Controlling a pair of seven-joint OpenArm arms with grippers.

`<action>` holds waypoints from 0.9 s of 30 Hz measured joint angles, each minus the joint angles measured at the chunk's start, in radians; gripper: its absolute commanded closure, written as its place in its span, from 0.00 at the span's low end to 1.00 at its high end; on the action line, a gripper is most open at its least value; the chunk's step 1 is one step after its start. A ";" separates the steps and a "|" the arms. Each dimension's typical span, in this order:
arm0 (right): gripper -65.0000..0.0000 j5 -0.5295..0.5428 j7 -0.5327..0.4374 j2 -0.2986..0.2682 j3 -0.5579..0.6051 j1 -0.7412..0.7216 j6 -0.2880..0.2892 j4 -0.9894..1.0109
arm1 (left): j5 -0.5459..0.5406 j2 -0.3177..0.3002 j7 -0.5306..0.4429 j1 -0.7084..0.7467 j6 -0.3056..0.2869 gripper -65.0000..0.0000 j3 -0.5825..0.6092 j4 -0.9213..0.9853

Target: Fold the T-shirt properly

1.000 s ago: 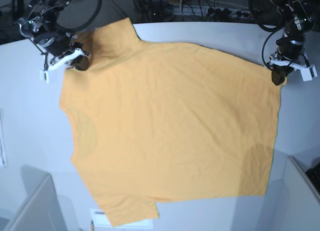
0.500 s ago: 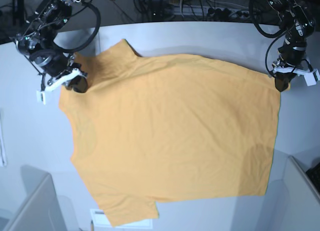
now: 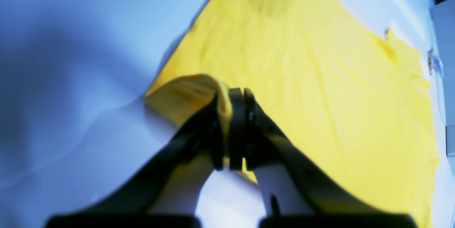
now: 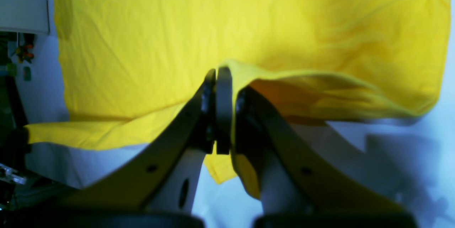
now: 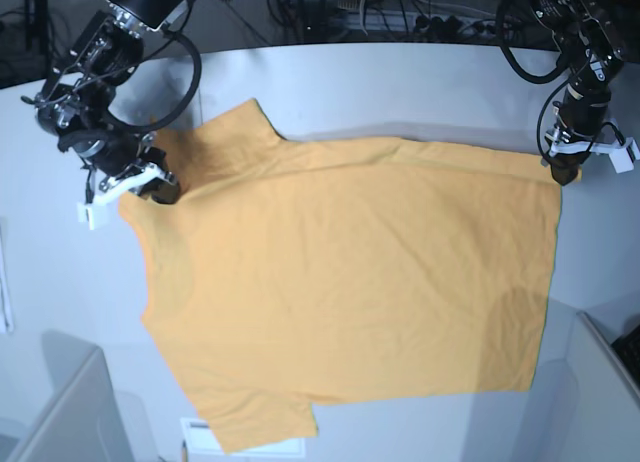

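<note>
The orange-yellow T-shirt [image 5: 350, 272] lies spread flat on the white table [image 5: 400, 82], one sleeve at the far left, another at the front. My left gripper [image 5: 566, 172] is shut on the shirt's far right corner; the wrist view shows the fabric edge [image 3: 199, 86] pinched between its black fingers [image 3: 249, 128]. My right gripper [image 5: 160, 190] is shut on the shirt's far left edge near the sleeve; the wrist view shows the cloth [image 4: 284, 79] folded over its fingers [image 4: 220, 107]. The tag and neckline trim are hidden.
Grey bins stand at the front left [image 5: 60, 412] and front right [image 5: 600, 392] corners. Cables and equipment [image 5: 420, 12] lie behind the table's far edge. A white label [image 5: 195, 432] sits under the front sleeve.
Both grippers have moved toward the front while holding the shirt's far edge. The far edge and upper sleeve have been drawn forward, shortening the spread cloth.
</note>
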State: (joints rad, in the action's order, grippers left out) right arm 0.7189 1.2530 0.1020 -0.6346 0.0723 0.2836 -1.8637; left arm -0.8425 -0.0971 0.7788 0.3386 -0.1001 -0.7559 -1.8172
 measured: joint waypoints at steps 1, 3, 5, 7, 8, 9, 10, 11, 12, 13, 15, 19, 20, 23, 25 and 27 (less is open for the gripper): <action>1.00 -0.002 0.001 0.000 0.000 -0.008 0.000 0.008 | 0.002 0.000 0.000 0.000 0.002 1.00 0.000 0.010; 1.00 -0.005 0.000 0.000 0.000 -0.029 0.000 0.028 | 0.003 -0.001 -0.001 0.000 0.003 1.00 0.000 0.028; 1.00 -0.001 0.000 -0.005 0.000 -0.053 0.000 0.058 | 0.003 0.000 -0.017 -0.008 0.004 1.00 0.000 0.042; 1.00 0.000 0.001 -0.020 0.004 -0.074 0.000 0.088 | 0.002 -0.003 -0.050 -0.021 0.004 1.00 0.000 0.060; 1.00 -0.002 -0.005 -0.026 0.003 -0.084 0.000 0.104 | -0.001 -0.006 -0.057 -0.029 0.023 1.00 0.000 0.072; 1.00 -0.005 -0.003 -0.031 0.004 -0.093 -0.001 0.118 | 0.002 -0.006 -0.057 -0.040 0.043 1.00 0.000 0.085; 1.00 -0.005 -0.003 -0.031 0.003 -0.099 -0.001 0.128 | 0.003 -0.006 -0.057 -0.046 0.048 1.00 0.000 0.096; 1.00 -0.005 -0.003 -0.031 0.004 -0.106 -0.001 0.139 | 0.002 -0.006 -0.056 -0.050 0.048 1.00 0.000 0.107; 1.00 -0.005 0.000 -0.028 0.004 -0.113 -0.002 0.147 | 0.003 -0.006 -0.056 -0.050 0.048 1.00 0.001 0.114; 1.00 -0.003 0.002 -0.027 0.004 -0.123 -0.022 0.154 | 0.003 -0.007 -0.056 -0.051 0.048 1.00 0.005 0.118; 1.00 -0.005 -0.004 -0.027 0.004 -0.147 -0.071 0.172 | 0.003 -0.006 -0.055 -0.064 0.048 1.00 0.005 0.121; 1.00 -0.009 -0.014 -0.037 0.046 -0.187 -0.094 0.240 | 0.000 -0.008 -0.057 -0.086 0.048 1.00 0.007 0.145; 1.00 -0.009 -0.015 -0.039 0.063 -0.195 -0.095 0.251 | 0.003 -0.008 -0.056 -0.089 0.048 1.00 0.007 0.150; 1.00 0.003 -0.072 -0.045 0.089 -0.214 -0.102 0.278 | 0.000 -0.011 -0.057 -0.109 0.048 1.00 0.007 0.169; 1.00 -0.002 -0.078 -0.053 0.095 -0.230 -0.104 0.308 | 0.002 -0.029 -0.053 -0.127 0.048 1.00 0.008 0.192; 1.00 -0.005 -0.080 -0.069 0.100 -0.246 -0.105 0.343 | 0.000 -0.038 -0.058 -0.141 0.048 1.00 0.008 0.213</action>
State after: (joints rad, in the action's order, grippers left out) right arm 0.7143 1.1728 0.0326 -0.5350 -0.1734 0.1787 -1.5208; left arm -0.8421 -0.1349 0.7208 0.1974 -0.0521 -0.7483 -1.6043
